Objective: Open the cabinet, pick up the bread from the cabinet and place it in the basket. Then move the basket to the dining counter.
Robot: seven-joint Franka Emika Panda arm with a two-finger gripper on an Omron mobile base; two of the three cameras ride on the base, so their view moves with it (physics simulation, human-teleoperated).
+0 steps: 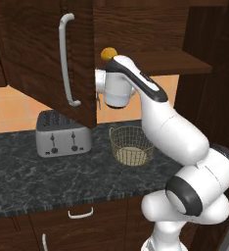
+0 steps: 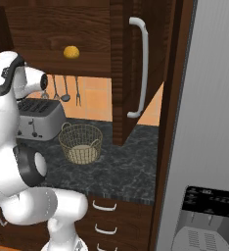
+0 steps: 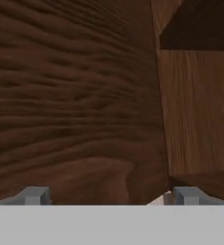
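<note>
1. nearest the cameras, the white arm (image 1: 185,162) rises from its base and bends up toward the cabinet (image 1: 43,44).
2. below the black counter (image 1: 48,176), dark drawers (image 2: 116,220) carry short curved handles.
3. on the counter, the wire basket (image 1: 131,145) stands upright with its top open, just right of the toaster (image 1: 62,133) and apart from it.
4. the gripper (image 3: 109,195) is up at the edge of the left cabinet door (image 1: 82,59), its tips spread wide with nothing between them; in the hand view they face dark wood grain close up.
5. both doors are swung open; the left one carries a long silver handle (image 1: 65,61), and the right door (image 2: 131,68) hangs open with its own handle (image 2: 142,68).
6. the bread (image 2: 71,52), a small golden bun, sits on the cabinet shelf (image 1: 185,62), above and behind the arm's wrist, well above the basket.
7. farthest back, utensils (image 2: 65,90) hang against the orange tiled wall (image 2: 94,100).
8. at the far right stands a grey fridge (image 2: 209,147).
</note>
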